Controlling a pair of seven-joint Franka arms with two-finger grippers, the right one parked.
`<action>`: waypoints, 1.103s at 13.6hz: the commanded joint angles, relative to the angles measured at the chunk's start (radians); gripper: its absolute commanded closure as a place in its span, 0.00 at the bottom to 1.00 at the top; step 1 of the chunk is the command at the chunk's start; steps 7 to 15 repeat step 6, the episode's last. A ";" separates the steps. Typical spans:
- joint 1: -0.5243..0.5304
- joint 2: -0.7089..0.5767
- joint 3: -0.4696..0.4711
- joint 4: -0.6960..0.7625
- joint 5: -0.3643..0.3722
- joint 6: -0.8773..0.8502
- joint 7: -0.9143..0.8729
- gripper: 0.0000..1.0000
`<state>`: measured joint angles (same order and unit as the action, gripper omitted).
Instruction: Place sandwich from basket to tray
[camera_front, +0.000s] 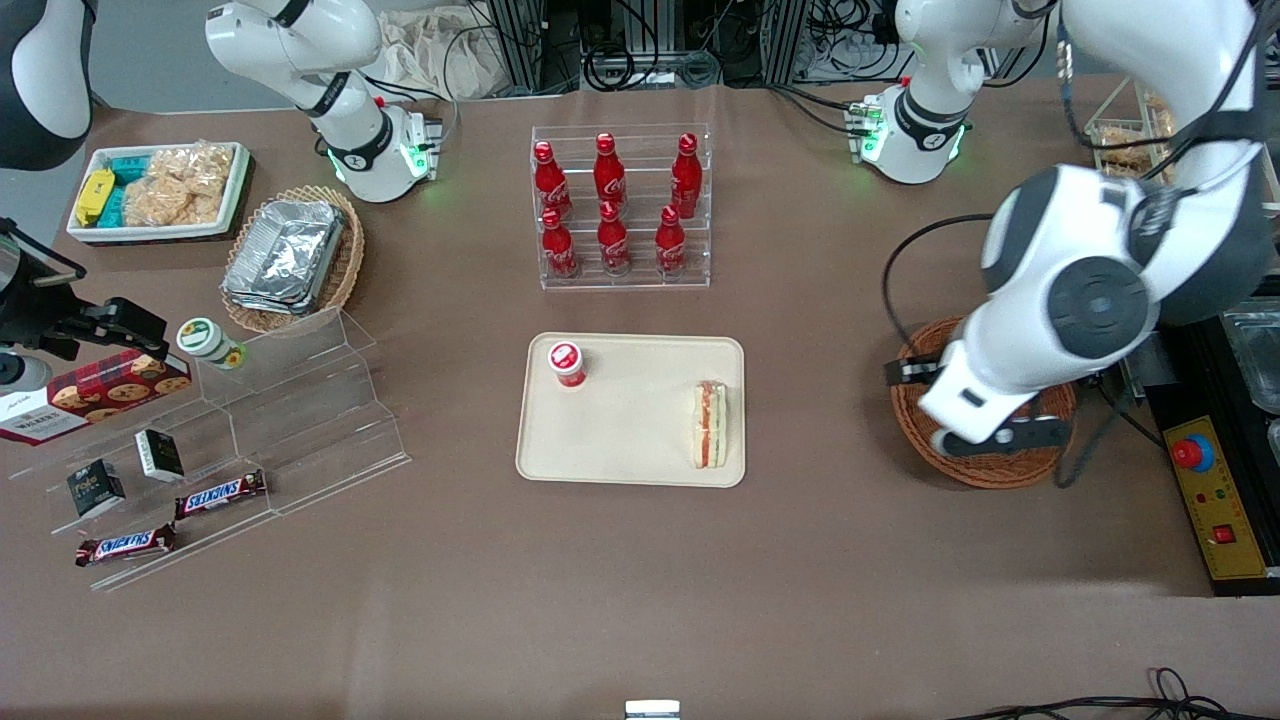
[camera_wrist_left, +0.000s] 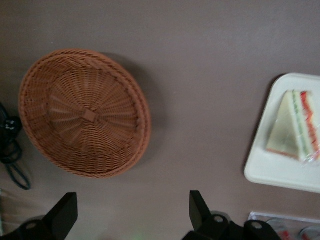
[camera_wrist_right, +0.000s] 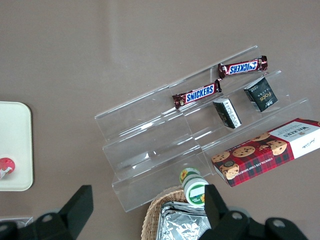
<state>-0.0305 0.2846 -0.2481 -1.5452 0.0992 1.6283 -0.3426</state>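
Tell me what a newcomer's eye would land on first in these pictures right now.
Probably the big white working arm hanging over the reddish-brown basket, which lies empty; the open gripper holds nothing above the bare table beside it. Next, the sandwich lying on the beige tray along the edge nearest the basket, with a red-capped cup standing in the tray's corner toward the parked arm. Farther from the front camera than the tray stands a clear rack of red cola bottles.
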 joint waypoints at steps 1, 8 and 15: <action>-0.064 -0.213 0.163 -0.255 -0.036 0.114 0.163 0.00; -0.046 -0.173 0.237 -0.149 -0.029 0.019 0.390 0.00; -0.046 -0.173 0.237 -0.149 -0.029 0.019 0.390 0.00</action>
